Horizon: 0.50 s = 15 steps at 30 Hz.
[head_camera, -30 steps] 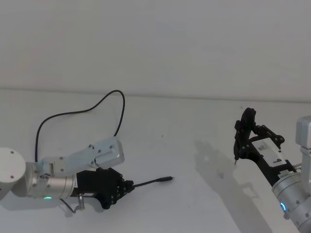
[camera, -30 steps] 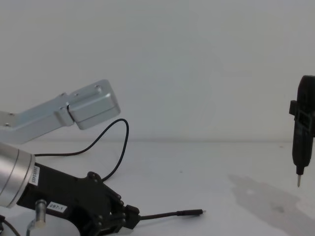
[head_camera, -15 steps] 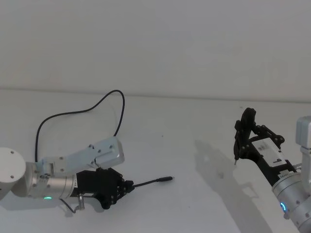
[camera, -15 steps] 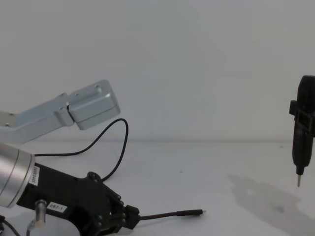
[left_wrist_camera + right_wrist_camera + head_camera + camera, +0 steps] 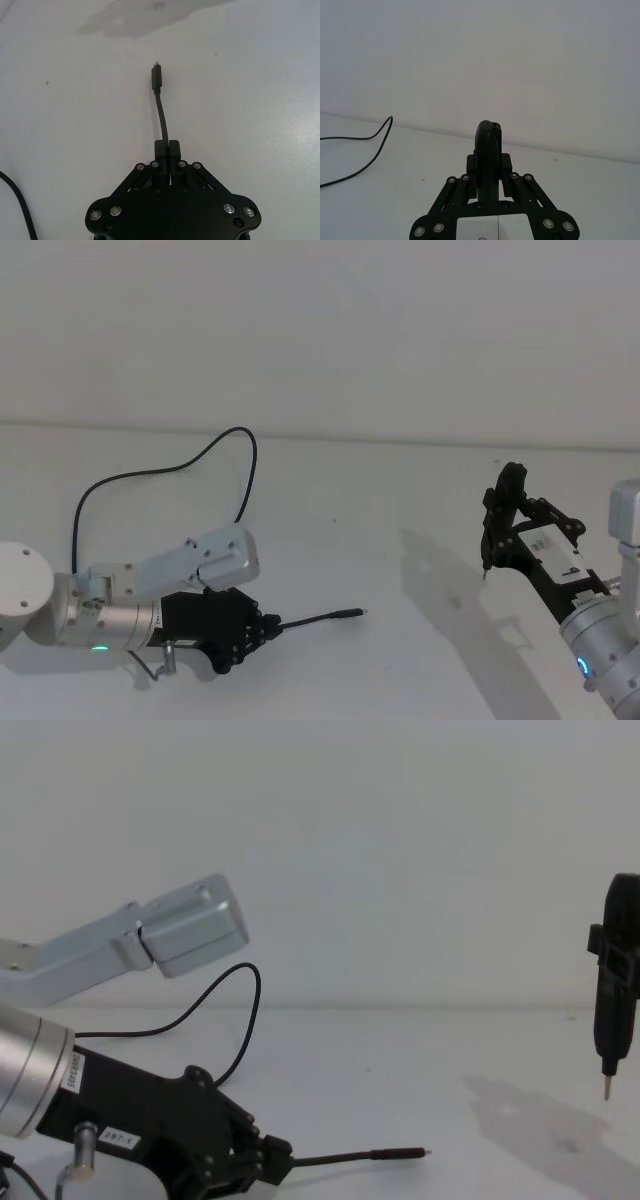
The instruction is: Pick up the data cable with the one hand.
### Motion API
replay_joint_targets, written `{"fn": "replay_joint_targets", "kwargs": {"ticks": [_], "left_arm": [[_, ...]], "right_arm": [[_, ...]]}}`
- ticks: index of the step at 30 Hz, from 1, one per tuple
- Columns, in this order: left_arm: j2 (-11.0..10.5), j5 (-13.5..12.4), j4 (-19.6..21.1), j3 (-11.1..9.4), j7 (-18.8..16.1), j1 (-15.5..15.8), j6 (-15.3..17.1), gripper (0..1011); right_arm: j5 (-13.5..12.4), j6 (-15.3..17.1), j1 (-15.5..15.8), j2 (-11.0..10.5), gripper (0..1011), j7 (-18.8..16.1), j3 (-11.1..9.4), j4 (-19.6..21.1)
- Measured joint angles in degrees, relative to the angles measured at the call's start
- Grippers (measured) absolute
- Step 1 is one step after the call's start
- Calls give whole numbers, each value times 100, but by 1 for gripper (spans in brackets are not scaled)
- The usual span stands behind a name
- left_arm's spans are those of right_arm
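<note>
The data cable [image 5: 215, 445] is a thin black cord that loops across the white table and ends in a slim black plug [image 5: 348, 613]. My left gripper [image 5: 270, 623], black with a white label, lies low at the front left and is shut on the cable a short way behind the plug. In the left wrist view the fingers [image 5: 161, 148] pinch the cord and the plug [image 5: 156, 80] sticks out beyond them. In the chest view the plug [image 5: 400, 1154] hovers just over the table. My right gripper [image 5: 497, 528] is at the right, shut on an upright black tool [image 5: 618, 990] with a pointed metal tip.
A short grey wire with a metal cylinder fitting [image 5: 84, 1141] hangs by my left wrist. The white table [image 5: 380, 500] runs back to a plain wall. A darker shadow patch [image 5: 545, 1120] lies under the tool. The cable's loop [image 5: 375, 135] lies at the back left.
My left gripper has shifted slightly to the right and risen a little, carrying the plug end with it. The right arm and its tool have not moved.
</note>
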State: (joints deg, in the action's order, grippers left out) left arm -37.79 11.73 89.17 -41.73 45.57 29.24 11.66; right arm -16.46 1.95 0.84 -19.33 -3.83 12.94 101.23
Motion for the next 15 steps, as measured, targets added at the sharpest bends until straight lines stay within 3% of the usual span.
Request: {"fn": "replay_joint_targets", "kwargs": {"ticks": [15], "left_arm": [[1,92,194,28,0,51,-289,44]], "right_arm": [[-15,-255,1,-7,268,-171,-72,160]]}}
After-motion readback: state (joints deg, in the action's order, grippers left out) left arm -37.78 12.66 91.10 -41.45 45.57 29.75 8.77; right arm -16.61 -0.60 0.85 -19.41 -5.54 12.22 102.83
